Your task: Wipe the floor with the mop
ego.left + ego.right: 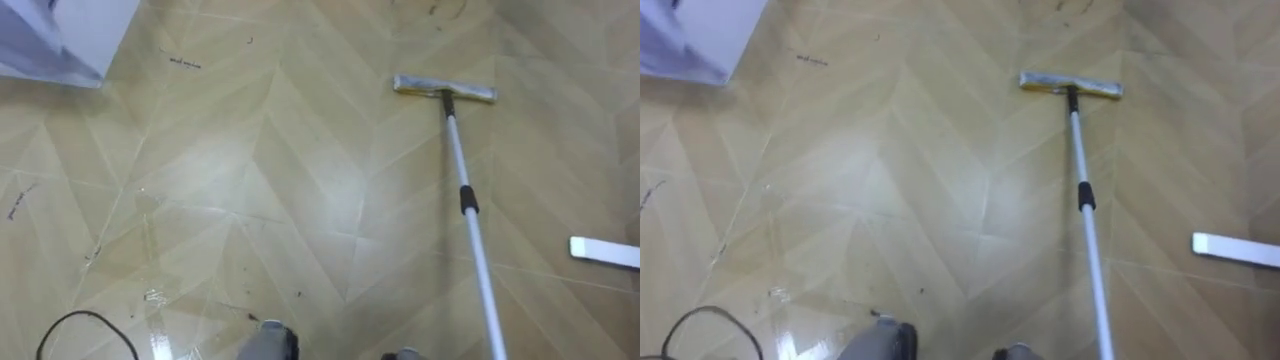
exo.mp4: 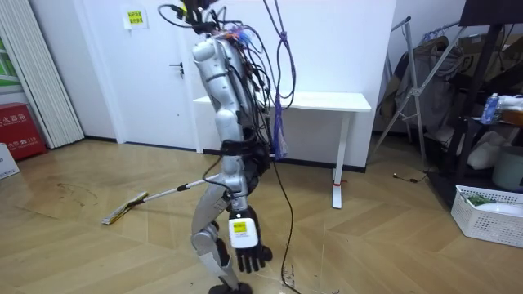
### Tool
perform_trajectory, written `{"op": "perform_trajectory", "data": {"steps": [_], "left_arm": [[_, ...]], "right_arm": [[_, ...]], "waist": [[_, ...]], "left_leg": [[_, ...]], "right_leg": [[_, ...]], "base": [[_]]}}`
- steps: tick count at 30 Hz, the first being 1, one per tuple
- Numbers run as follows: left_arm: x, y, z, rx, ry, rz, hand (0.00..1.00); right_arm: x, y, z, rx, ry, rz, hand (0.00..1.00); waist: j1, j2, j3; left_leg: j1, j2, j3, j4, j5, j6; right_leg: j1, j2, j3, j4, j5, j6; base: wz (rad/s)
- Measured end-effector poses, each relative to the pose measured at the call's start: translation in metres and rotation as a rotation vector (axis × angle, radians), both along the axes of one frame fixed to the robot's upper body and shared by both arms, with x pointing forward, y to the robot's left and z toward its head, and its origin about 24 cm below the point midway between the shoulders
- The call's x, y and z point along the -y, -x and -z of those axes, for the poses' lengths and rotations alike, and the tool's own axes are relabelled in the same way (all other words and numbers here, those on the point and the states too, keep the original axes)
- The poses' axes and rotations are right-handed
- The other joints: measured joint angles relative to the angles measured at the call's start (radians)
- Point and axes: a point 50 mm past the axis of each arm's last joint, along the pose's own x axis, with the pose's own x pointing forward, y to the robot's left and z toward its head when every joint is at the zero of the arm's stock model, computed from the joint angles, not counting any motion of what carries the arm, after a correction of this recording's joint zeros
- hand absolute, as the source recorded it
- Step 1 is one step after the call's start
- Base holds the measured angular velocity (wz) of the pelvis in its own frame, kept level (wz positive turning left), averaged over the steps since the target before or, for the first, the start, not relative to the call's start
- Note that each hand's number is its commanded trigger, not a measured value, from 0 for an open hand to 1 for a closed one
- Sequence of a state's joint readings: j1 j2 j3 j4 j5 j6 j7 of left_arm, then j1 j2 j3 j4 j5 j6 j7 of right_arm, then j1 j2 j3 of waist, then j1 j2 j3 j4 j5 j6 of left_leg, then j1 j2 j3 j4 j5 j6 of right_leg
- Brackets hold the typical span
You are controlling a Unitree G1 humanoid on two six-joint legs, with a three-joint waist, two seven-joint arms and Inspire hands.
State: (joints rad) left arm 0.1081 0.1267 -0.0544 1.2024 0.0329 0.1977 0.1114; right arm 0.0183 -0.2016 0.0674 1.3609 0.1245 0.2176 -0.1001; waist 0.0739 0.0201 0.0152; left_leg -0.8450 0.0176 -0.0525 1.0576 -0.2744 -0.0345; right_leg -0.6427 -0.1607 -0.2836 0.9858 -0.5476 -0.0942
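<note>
One hand, the left hand (image 2: 248, 249), hangs empty at lower centre of the room view, fingers loose and apart. What holds the near end of the mop handle (image 1: 460, 160) I cannot tell: it runs off the eye views' lower right. Judged partway: the glossy wet patch (image 1: 155, 310) at lower left looks mopped, the mop head (image 1: 444, 89) lies flat at upper right, and dark scuff marks (image 1: 185, 62) at upper left look unmopped. The room view gives the stance, side-on before a white table (image 2: 327, 101); the eye views give gloss and marks.
</note>
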Motion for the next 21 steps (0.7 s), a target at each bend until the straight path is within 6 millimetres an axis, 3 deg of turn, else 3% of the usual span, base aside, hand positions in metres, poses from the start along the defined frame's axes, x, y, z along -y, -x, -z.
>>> {"op": "perform_trajectory", "data": {"steps": [1,2,3,4,5,6,7,8,9,10,11,12,13,14,15,16,17,18,19,20,21], "left_arm": [[0.001,0.007,0.001,-0.017,0.002,-0.010,0.00],[0.000,0.011,0.001,-0.026,-0.002,-0.034,0.00],[-0.001,0.012,0.001,-0.025,-0.002,-0.049,0.00],[0.000,0.014,0.001,-0.022,0.001,-0.071,0.00],[0.002,0.019,0.001,-0.032,0.004,-0.086,0.00],[0.001,0.021,0.001,-0.032,0.004,-0.093,0.00],[-0.002,0.019,0.000,-0.022,-0.001,-0.095,0.00],[-0.005,0.017,0.000,-0.004,-0.003,-0.090,0.00],[-0.008,0.016,-0.001,0.006,0.002,-0.087,0.00],[-0.010,0.015,-0.001,0.006,0.006,-0.082,0.00],[-0.012,0.014,-0.002,0.007,0.012,-0.074,0.00],[-0.012,0.014,-0.002,0.008,0.015,-0.073,0.00],[-0.011,0.011,-0.002,0.010,0.024,-0.068,0.00],[-0.010,0.006,-0.002,0.016,0.035,-0.050,0.00],[-0.010,0.005,-0.002,0.016,0.036,-0.050,0.00],[-0.010,-0.003,-0.002,0.028,0.033,-0.046,0.00],[-0.008,-0.011,-0.002,0.044,0.030,-0.040,0.00],[-0.007,-0.015,-0.003,0.057,0.028,-0.033,0.00],[-0.007,-0.023,-0.004,0.090,0.013,-0.021,0.00],[-0.008,-0.029,-0.006,0.120,-0.005,-0.017,0.00],[-0.009,-0.031,-0.006,0.132,-0.011,-0.017,0.00]], "right_arm": [[0.003,-0.005,-0.001,0.005,0.008,0.000,1.00],[0.004,-0.020,-0.003,0.029,0.012,-0.007,1.00],[0.005,-0.029,-0.005,0.047,0.015,-0.012,1.00],[0.010,-0.053,-0.010,0.099,0.025,-0.022,1.00],[0.014,-0.080,-0.018,0.166,0.030,-0.030,1.00],[0.014,-0.094,-0.022,0.201,0.028,-0.039,1.00],[0.013,-0.119,-0.029,0.273,0.015,-0.052,1.00],[0.012,-0.137,-0.037,0.330,-0.007,-0.050,1.00],[0.011,-0.148,-0.041,0.362,-0.025,-0.047,1.00],[0.010,-0.152,-0.043,0.374,-0.031,-0.052,1.00],[0.011,-0.155,-0.044,0.389,-0.043,-0.047,1.00],[0.013,-0.153,-0.044,0.391,-0.047,-0.034,1.00],[0.017,-0.147,-0.043,0.384,-0.050,-0.018,1.00],[0.025,-0.135,-0.041,0.364,-0.040,-0.004,1.00],[0.028,-0.129,-0.039,0.349,-0.034,0.002,1.00],[0.038,-0.112,-0.037,0.309,-0.009,0.019,1.00],[0.050,-0.090,-0.035,0.249,0.025,0.039,1.00],[0.056,-0.077,-0.034,0.213,0.045,0.049,1.00],[0.061,-0.054,-0.031,0.154,0.083,0.058,1.00],[0.057,-0.036,-0.026,0.112,0.098,0.066,1.00],[0.054,-0.029,-0.023,0.094,0.101,0.072,1.00]], "waist": [[0.014,0.003,0.0006],[0.023,0.009,-0.0044],[0.034,-0.002,0.0007],[0.062,-0.019,0.0047],[0.078,-0.023,0.0078],[0.083,-0.027,0.0105],[0.091,-0.039,0.0189],[0.107,-0.054,0.0294],[0.109,-0.062,0.0310],[0.109,-0.064,0.0304],[0.106,-0.056,0.0258],[0.105,-0.058,0.0272],[0.102,-0.043,0.0202],[0.098,-0.032,0.0163],[0.095,-0.028,0.0137],[0.083,-0.019,0.0127],[0.063,-0.001,0.0098],[0.053,0.012,0.0068],[0.043,0.034,0.0004],[0.037,0.049,-0.0009],[0.032,0.057,-0.0008]], "left_leg": [[-0.039,0.005,0.016,0.138,0.015,0.003],[-0.092,0.017,0.027,0.225,0.077,-0.004],[-0.124,0.025,0.032,0.266,0.123,-0.003],[-0.200,0.025,0.033,0.362,0.243,-0.010],[-0.275,0.021,0.044,0.515,0.302,-0.030],[-0.305,0.021,0.053,0.586,0.294,-0.026],[-0.349,0.022,0.093,0.652,0.267,0.000],[-0.354,0.022,0.123,0.612,0.221,0.015],[-0.330,0.019,0.136,0.481,0.177,0.016],[-0.307,0.016,0.136,0.386,0.159,0.017],[-0.249,0.009,0.134,0.184,0.130,0.013],[-0.220,0.007,0.135,0.103,0.116,0.012],[-0.186,0.006,0.144,0.032,0.024,0.036],[-0.174,0.004,0.168,0.001,-0.038,0.101],[-0.171,0.002,0.175,-0.003,-0.051,0.117],[-0.163,-0.022,0.181,-0.005,-0.076,0.147],[-0.147,-0.060,0.179,0.002,-0.105,0.166],[-0.136,-0.073,0.175,0.004,-0.119,0.175],[-0.115,-0.084,0.172,0.003,-0.147,0.186],[-0.096,-0.083,0.171,0.000,-0.166,0.189],[-0.085,-0.083,0.171,-0.003,-0.173,0.194]], "right_leg": [[-0.012,0.004,0.005,0.059,-0.028,-0.009],[-0.034,0.008,0.022,0.114,-0.054,-0.015],[-0.049,0.015,0.038,0.136,-0.062,-0.015],[-0.077,0.020,0.066,0.178,-0.072,-0.021],[-0.099,0.021,0.082,0.214,-0.078,-0.040],[-0.107,0.022,0.090,0.230,-0.083,-0.043],[-0.112,0.026,0.103,0.243,-0.089,-0.043],[-0.112,0.025,0.115,0.243,-0.093,-0.035],[-0.113,0.025,0.119,0.239,-0.102,-0.015],[-0.113,0.025,0.119,0.236,-0.105,-0.006],[-0.111,0.025,0.116,0.230,-0.114,0.010],[-0.109,0.025,0.116,0.228,-0.117,0.011],[-0.106,0.019,0.115,0.221,-0.129,0.025],[-0.099,0.006,0.104,0.200,-0.126,0.047],[-0.095,0.000,0.104,0.191,-0.119,0.047],[-0.108,-0.003,0.139,0.229,-0.094,0.060],[-0.161,-0.010,0.186,0.338,0.002,0.081],[-0.185,-0.005,0.214,0.390,0.062,0.085],[-0.237,0.020,0.261,0.454,0.129,0.098],[-0.302,0.049,0.286,0.458,0.132,0.108],[-0.331,0.060,0.289,0.442,0.131,0.110]], "base": [[-0.18],[-0.22],[-0.37],[-0.62],[-0.61],[-0.45],[-0.20],[-0.09],[0.04],[0.17],[0.18],[0.19],[0.21],[0.22],[0.32],[0.49],[0.57],[0.49],[0.11],[-0.05],[-0.06]]}}
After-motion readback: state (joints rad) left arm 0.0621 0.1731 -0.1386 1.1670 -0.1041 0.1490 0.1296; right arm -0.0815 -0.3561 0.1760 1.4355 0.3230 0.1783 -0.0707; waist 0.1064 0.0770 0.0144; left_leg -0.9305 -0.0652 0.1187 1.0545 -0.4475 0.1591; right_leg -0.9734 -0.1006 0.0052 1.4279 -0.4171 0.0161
